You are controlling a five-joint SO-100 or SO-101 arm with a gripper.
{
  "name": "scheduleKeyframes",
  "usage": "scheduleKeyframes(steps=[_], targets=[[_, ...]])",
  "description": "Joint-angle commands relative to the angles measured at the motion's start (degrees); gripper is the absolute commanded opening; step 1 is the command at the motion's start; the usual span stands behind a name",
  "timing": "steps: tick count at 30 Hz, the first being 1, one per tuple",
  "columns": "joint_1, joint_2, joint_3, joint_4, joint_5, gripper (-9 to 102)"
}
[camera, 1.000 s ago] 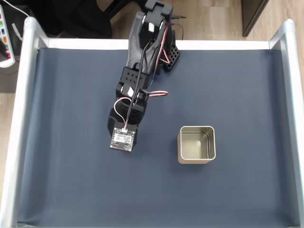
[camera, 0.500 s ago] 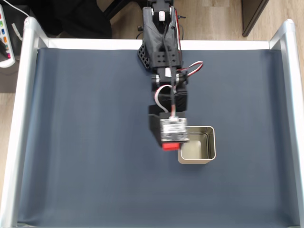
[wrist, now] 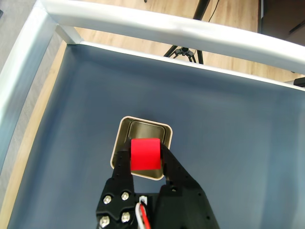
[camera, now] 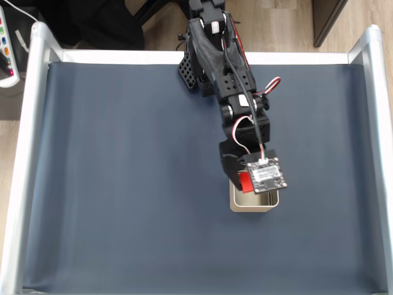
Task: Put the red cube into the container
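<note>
Alignment of cube over tin is what the coming release turns on. In the wrist view the small bright-red matte cube sits clamped between the black jaws of the gripper, low and centre in the frame, and the square silver-grey metal tin with rounded corners lies directly beyond and beneath it; the cube covers the tin's near wall, with the pale open inside showing above it in the picture. In the fixed view the cube shows as a red sliver at the left of the wrist's circuit board, over the upper left part of the tin, right of centre on the dark blue tabletop. My judgement: the cube hangs near the tin's edge rather than its middle, so a little more reach seems wise. Half a second ago the cube hung just left of the tin's rim; the arm has since swung right across it.
</note>
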State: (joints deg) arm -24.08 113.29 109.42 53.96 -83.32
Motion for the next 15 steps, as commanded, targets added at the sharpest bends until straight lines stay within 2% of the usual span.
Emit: scheduleKeyframes(steps=[1, 15], targets=[[-1.3, -0.3, -3.4, -0.1, 0.8, 0], [-1.3, -2.5, -0.8, -4.7, 1.1, 0]])
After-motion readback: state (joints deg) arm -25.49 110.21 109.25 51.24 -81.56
